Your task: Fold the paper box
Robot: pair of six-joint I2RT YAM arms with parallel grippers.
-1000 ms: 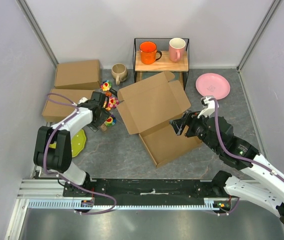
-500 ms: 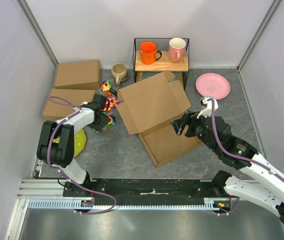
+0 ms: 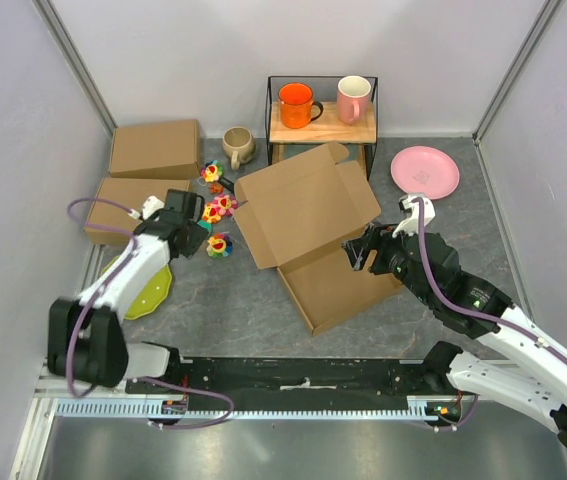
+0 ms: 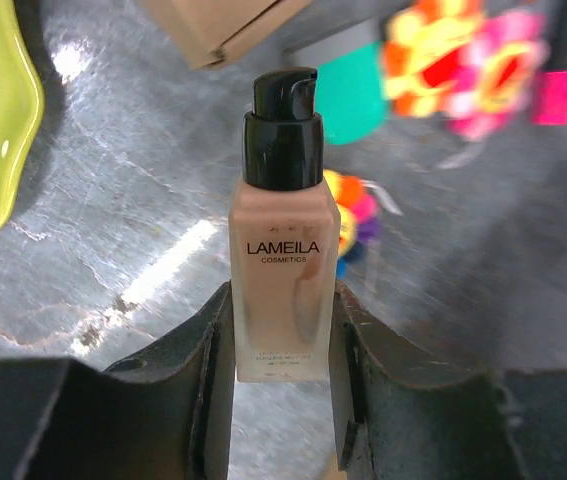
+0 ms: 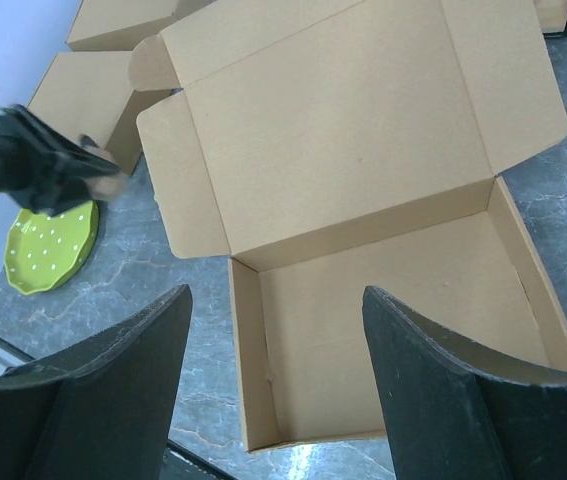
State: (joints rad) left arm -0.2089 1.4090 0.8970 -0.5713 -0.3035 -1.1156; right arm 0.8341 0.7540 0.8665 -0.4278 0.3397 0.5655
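Cardboard box (image 3: 308,215): lid up, flaps out.
My left claw (image 4: 281,322): closed on makeup bottle (image 4: 283,250), squeezing both sides.
My right claw (image 5: 275,300): wide open above it, nothing held.

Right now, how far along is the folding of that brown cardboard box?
Done: the brown corrugated cardboard mailer box has its tray walls up. In hand: the left gripper grips a beige cosmetics pump bottle, not the box; the right gripper hangs open above the tray. Left: the lid stands open, unclosed.
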